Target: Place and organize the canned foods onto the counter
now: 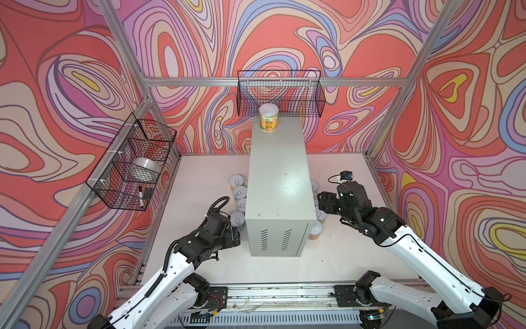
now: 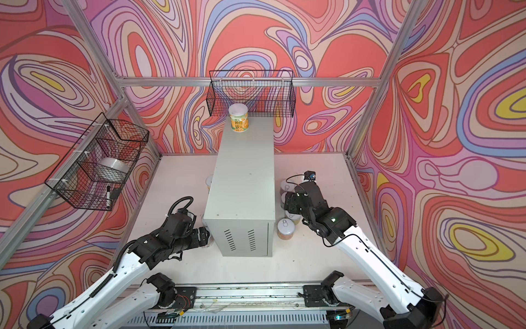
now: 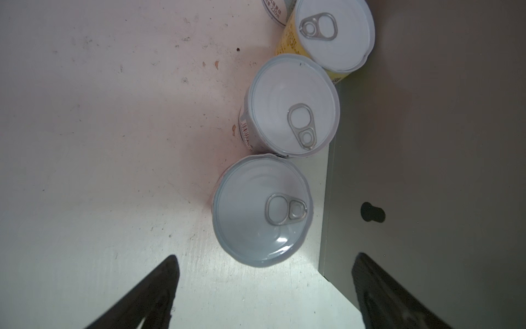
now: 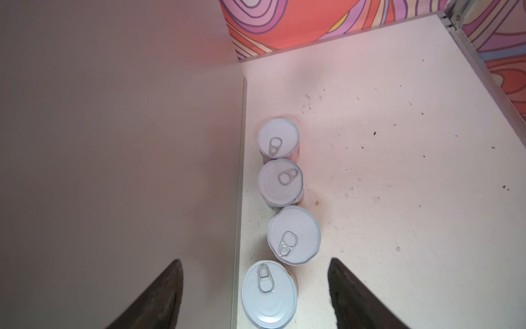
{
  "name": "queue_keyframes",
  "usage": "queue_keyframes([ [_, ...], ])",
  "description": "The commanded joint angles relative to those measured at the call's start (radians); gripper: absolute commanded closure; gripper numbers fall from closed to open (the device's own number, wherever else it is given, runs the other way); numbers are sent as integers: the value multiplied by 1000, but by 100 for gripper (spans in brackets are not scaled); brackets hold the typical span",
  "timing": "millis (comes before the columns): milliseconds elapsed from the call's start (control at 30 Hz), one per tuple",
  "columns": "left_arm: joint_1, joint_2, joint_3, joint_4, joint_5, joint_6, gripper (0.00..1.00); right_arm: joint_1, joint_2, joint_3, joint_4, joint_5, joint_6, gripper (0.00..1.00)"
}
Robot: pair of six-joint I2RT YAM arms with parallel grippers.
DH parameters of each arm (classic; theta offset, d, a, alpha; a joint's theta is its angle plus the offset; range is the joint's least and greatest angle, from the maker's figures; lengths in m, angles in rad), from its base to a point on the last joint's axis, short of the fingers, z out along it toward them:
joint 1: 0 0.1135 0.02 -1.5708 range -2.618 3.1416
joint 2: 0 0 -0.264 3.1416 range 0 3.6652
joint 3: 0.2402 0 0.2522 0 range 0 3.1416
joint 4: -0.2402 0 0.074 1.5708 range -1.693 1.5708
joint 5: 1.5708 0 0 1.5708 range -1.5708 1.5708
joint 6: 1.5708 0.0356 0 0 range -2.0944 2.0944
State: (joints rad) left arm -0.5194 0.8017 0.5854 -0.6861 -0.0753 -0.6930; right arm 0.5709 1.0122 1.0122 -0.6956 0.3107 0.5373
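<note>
One yellow can (image 1: pixel 268 118) stands upright at the far end of the cabinet (image 1: pixel 277 182) top, close to the back wall. The other cans are down on the bench (image 1: pixel 350 256), all upright. They sit in two rows hard against the cabinet's sides: a left row (image 1: pixel 240 196) and a right row (image 4: pixel 280 182), each showing at least four lids.

Both tools are spread wide and hold nothing. The left tool (image 3: pixel 267 256) sits low at the near end of its row, and the end can (image 3: pixel 262 210) is just ahead of its fingers, not yet between them. The right tool (image 4: pixel 256 260) hangs above its row, looking down on the lids, with the near can (image 4: pixel 269 294) under the gap.

Each arm looks set to pick its next can, and to my eye the cabinet wall is the trouble. The cans sit tight to it, so there is little room for a finger on that side. In the left wrist view one finger already lines up with the cabinet's corner.

I'd take the end can of a row, since its near and outer sides are free. I'd also shift the tool outward or turn it so that no finger meets the metal. Close gently on the label below the rim, then lift straight up until the can clears the top edge. After that, carry it across and set it down beside the yellow can to start a neat line. One arm over the top at a time seems wise.
</note>
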Motion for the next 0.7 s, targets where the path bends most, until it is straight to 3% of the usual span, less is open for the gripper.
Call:
queue_keyframes([
  [0,-10,31,-23,101,-10,-35,5,-2,-5,-33,44,30,32,18],
  [667,-33,253,-61,233,-92,-39,11,-31,49,-90,142,-30,31,18],
])
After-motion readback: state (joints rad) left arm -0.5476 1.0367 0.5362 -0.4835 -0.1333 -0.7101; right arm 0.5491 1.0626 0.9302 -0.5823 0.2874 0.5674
